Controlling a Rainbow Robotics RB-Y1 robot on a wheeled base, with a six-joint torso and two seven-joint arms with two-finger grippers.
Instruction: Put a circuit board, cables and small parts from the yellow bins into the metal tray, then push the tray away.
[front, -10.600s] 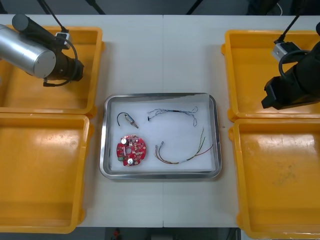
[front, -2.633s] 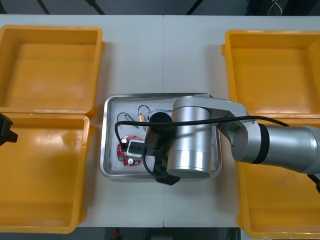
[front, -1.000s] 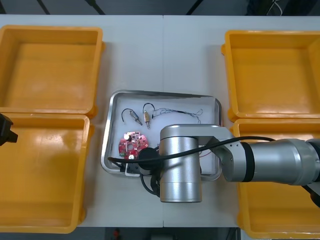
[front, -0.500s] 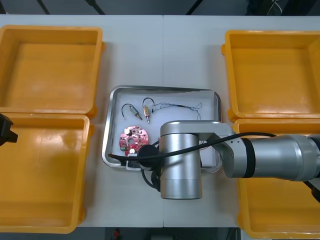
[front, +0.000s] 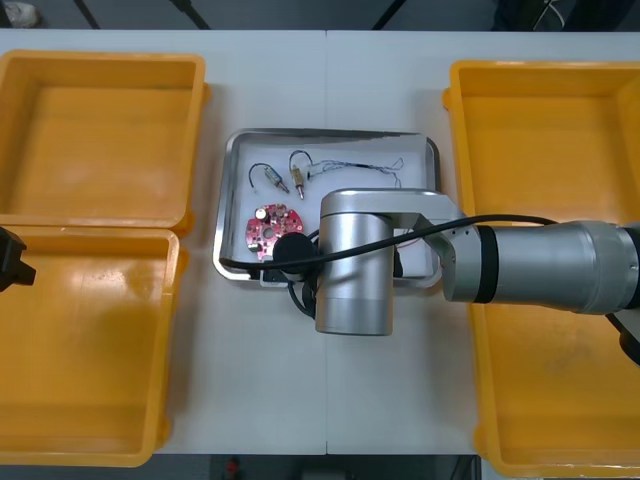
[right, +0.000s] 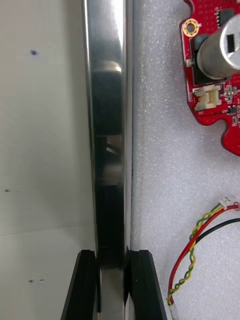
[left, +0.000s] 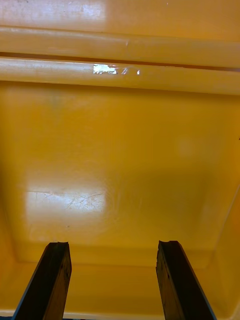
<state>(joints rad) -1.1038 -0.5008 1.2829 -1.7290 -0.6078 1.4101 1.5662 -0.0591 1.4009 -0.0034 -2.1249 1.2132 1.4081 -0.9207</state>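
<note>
Light table (front: 330, 90), near rim of metal tray (front: 345, 148) between right fingers (right: 84, 287)

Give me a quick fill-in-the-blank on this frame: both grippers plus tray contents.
1. The right gripper is shut on the metal tray's near ____.
2. The left gripper hangs ____ over a yellow bin.
3. The round circuit board lying in the tray is ____ in colour.
Missing words: rim; open; red.
</note>
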